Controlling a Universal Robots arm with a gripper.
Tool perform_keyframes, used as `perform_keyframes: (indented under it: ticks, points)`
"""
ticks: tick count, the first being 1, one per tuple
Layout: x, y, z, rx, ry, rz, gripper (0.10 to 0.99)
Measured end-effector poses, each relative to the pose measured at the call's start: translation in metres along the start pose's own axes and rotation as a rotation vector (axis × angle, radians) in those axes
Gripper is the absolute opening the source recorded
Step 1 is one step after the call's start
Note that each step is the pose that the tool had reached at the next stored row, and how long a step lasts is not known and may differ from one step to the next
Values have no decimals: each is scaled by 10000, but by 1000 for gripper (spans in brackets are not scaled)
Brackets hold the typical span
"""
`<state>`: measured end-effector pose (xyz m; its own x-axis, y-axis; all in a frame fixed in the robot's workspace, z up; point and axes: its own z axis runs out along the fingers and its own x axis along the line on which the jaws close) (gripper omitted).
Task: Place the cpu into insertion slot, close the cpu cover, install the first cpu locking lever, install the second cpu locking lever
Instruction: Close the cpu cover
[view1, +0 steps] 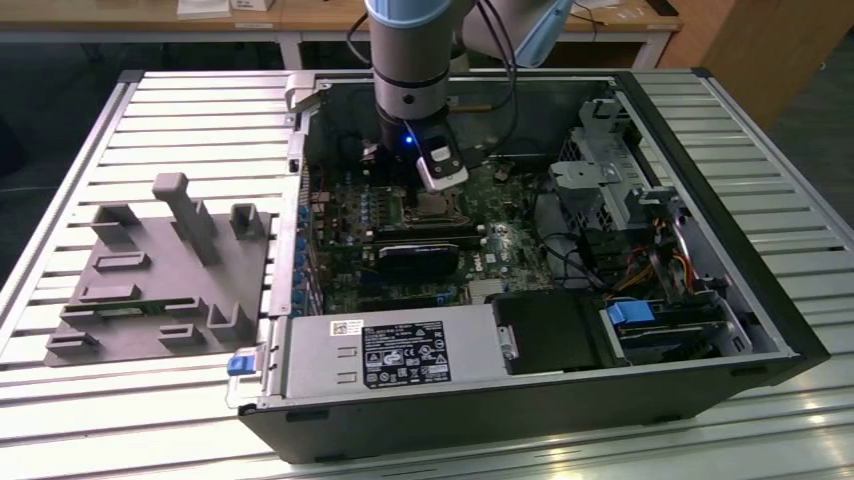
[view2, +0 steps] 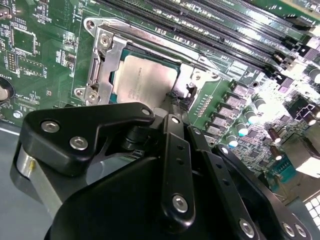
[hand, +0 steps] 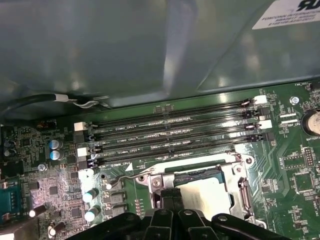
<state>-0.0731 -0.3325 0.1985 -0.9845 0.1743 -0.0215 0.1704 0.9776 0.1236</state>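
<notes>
While the cpu (hand: 206, 194) lies flat in the insertion slot (hand: 200, 176), its silvery top shows through the square opening of the cpu cover (hand: 240, 192), whose metal frame looks lowered onto the chip's edges. A thin wire locking lever (view2: 160, 45) runs along one side of the socket. The hand (hand: 170, 195) hangs just over a corner of the socket, its two black fingers (hand: 164, 200) drawn together with hardly a gap. Their tips are at the cover's edge, and whether anything thin is pinched between them cannot be told. Beside the socket, long black memory slots (hand: 175, 131) cross the green motherboard (hand: 300, 170). In the exterior view the arm (view1: 411, 60) reaches straight down into the open computer case (view1: 747, 300), which lies on a slatted worktop (view1: 160, 120). A grey power supply (view1: 387, 355) sits at the case's near edge, and a grey moulded fixture (view1: 160, 270) rests on the worktop toward the exterior view's left.
</notes>
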Motion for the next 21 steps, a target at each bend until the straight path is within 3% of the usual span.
perform_keyframes:
  ticks: [14,21]
  points:
    - [-35,10,-29,0,4,2,102]
    - [20,1,-28,-4,-10,0,102]
